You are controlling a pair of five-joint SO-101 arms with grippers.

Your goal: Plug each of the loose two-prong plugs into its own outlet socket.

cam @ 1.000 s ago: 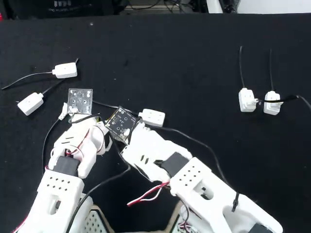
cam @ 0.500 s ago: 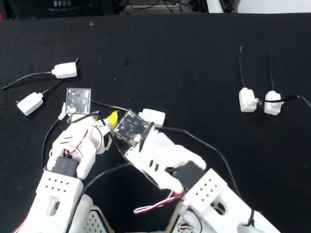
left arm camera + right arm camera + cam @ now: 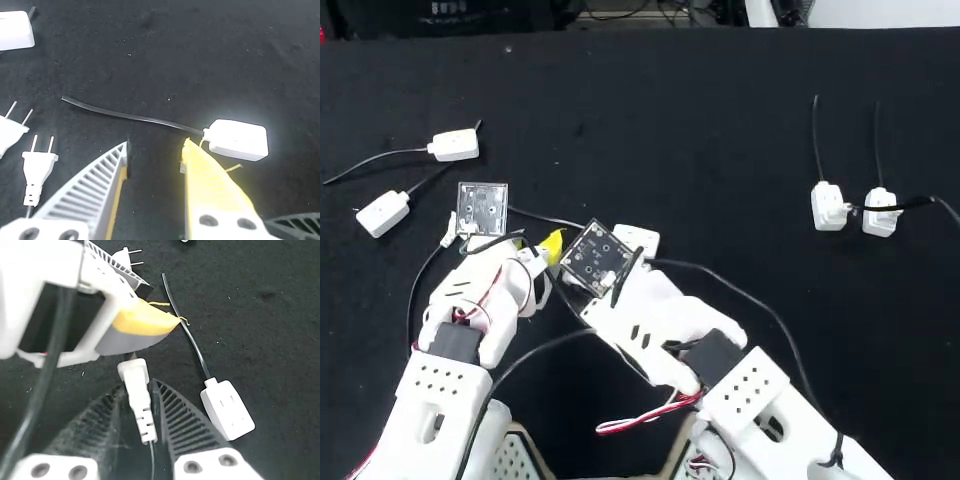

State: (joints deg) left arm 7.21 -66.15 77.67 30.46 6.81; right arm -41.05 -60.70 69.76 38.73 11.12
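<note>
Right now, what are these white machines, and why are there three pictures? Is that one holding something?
They are two robot arms, a left arm and a right arm, side by side at a black table. One picture looks down from above. The other two come from little cameras on each arm's wrist, so you see its pinching fingers up close. The right gripper is pinching a white plug on a thin wire. The left gripper is open and holds nothing. Close by lies a white outlet socket on a black cord; a plug can be pushed into its holes. A loose plug with two metal prongs lies near the left gripper.
</note>
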